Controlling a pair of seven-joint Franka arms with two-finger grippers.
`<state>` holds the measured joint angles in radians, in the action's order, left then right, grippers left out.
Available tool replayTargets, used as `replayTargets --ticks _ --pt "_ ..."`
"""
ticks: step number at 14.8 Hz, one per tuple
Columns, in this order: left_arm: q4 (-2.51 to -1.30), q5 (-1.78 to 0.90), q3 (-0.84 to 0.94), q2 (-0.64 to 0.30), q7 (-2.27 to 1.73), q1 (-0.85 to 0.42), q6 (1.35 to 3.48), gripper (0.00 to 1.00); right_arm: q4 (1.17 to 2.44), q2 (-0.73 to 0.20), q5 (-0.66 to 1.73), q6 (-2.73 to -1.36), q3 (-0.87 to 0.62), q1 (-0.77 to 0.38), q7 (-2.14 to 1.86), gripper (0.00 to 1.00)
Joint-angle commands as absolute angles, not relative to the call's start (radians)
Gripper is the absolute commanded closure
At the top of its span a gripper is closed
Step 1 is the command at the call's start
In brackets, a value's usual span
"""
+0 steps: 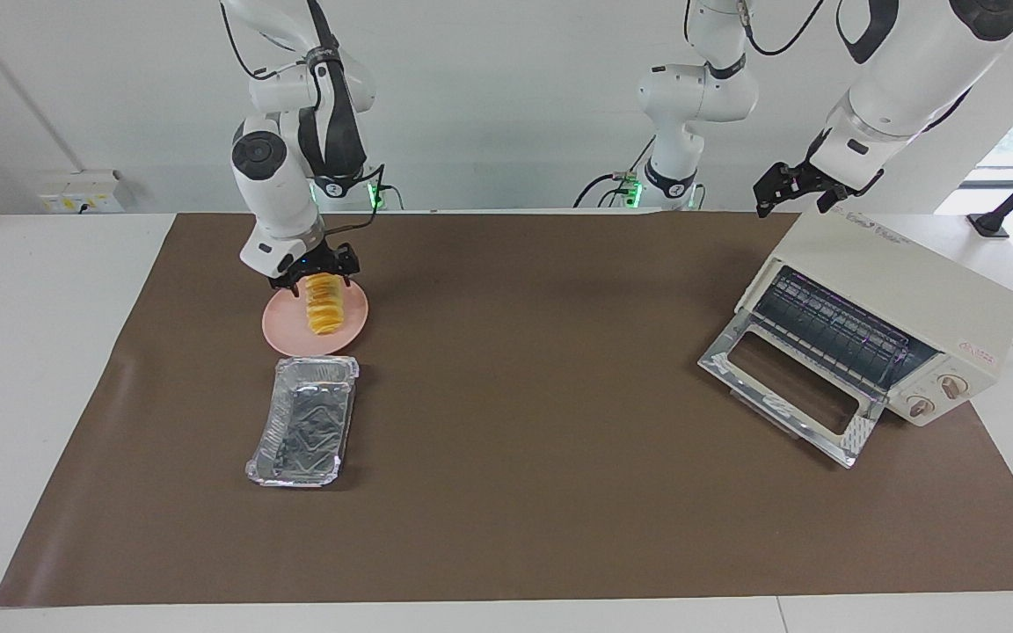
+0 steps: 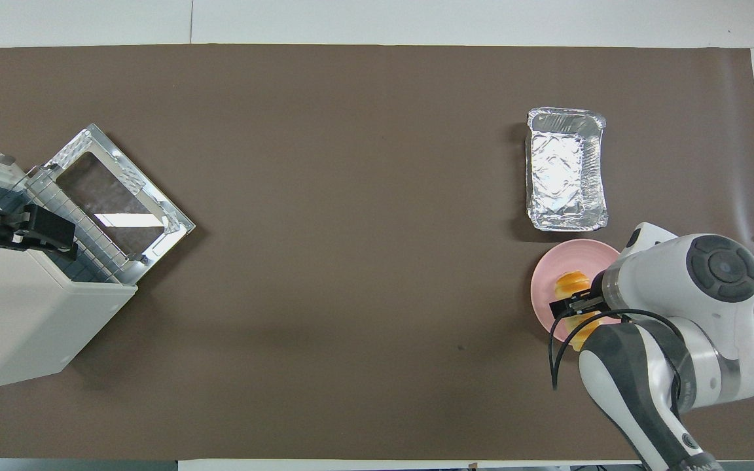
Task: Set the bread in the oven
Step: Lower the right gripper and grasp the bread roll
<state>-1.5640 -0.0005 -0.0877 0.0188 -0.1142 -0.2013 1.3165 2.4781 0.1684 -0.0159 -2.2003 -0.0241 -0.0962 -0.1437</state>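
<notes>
While the right gripper (image 1: 320, 280) straddles the bread (image 1: 324, 308) with open fingers, holding nothing, it should settle lower and close across the loaf's ridged middle. That loaf lies on the pink plate (image 1: 353, 327), the oven (image 1: 885, 303) at its three o'clock in the facing view, door down; the left gripper (image 1: 792, 189) waits open above the oven.

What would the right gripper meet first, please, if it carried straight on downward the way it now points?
Most likely the bread on the pink plate: the open right gripper hangs just over the loaf's middle.
</notes>
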Motion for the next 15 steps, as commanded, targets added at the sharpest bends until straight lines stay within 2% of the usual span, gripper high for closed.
replayTargets --ticks 1,7,9,11,12,13,14,15 --pt "-1.577 -0.014 -0.081 0.038 -0.114 -0.189 1.307 0.0 2.51 0.138 -0.014 -2.27 -0.026 -0.072 -0.204 0.0" --pt "-1.577 -0.014 -0.081 0.038 -0.114 -0.189 1.307 0.0 2.51 0.115 -0.025 -2.322 -0.026 -0.071 -0.221 0.0" --pt "-1.577 -0.014 -0.081 0.038 -0.114 -0.189 1.307 0.0 2.51 0.098 -0.026 -2.33 -0.026 -0.069 -0.219 0.05" --pt "-1.577 -0.014 -0.081 0.038 -0.114 -0.189 1.307 0.0 2.508 0.097 -0.026 -2.33 -0.026 -0.064 -0.218 0.17" --pt "-1.577 -0.014 -0.081 0.038 -0.114 -0.189 1.307 0.0 2.508 0.097 -0.026 -2.33 -0.026 -0.064 -0.216 0.29" --pt "-1.577 -0.014 -0.081 0.038 -0.114 -0.189 1.307 0.0 2.508 0.095 -0.026 -2.329 -0.026 -0.064 -0.216 0.51" --pt "-1.577 -0.014 -0.081 0.038 -0.114 -0.189 1.307 0.0 2.507 0.095 -0.026 -2.33 -0.026 -0.064 -0.215 0.84" --pt "-1.577 -0.014 -0.081 0.038 -0.114 -0.189 1.307 0.0 2.507 0.095 -0.026 -2.329 -0.026 -0.064 -0.213 1.0"
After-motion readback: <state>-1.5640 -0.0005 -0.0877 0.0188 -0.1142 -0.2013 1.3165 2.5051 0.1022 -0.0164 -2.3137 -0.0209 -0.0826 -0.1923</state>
